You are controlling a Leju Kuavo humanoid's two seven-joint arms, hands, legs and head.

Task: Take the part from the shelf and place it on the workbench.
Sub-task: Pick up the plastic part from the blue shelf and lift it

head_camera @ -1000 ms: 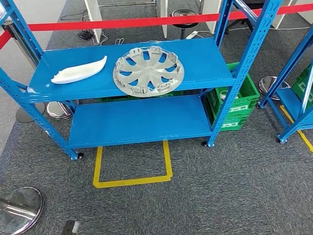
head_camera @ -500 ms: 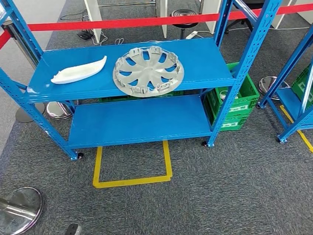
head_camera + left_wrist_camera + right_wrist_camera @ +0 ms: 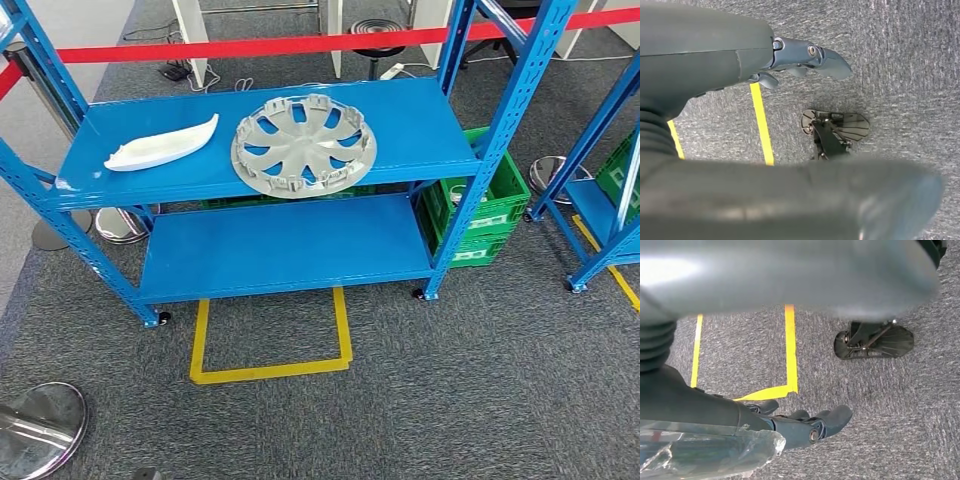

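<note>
Approach step: both arms hang, left hand [image 3: 806,55] and right hand [image 3: 806,427] loosely open, holding nothing; next, step closer and reach for hubcap [image 3: 303,144] on blue shelf [image 3: 423,120].

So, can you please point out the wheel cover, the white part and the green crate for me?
wheel cover [image 3: 303,144], head view, on its centre hub.
white part [image 3: 161,147], head view, on the middle of its long body.
green crate [image 3: 494,207], head view, on its front wall beside the shelf leg.

left hand [image 3: 145,474] sinks lower.
</note>
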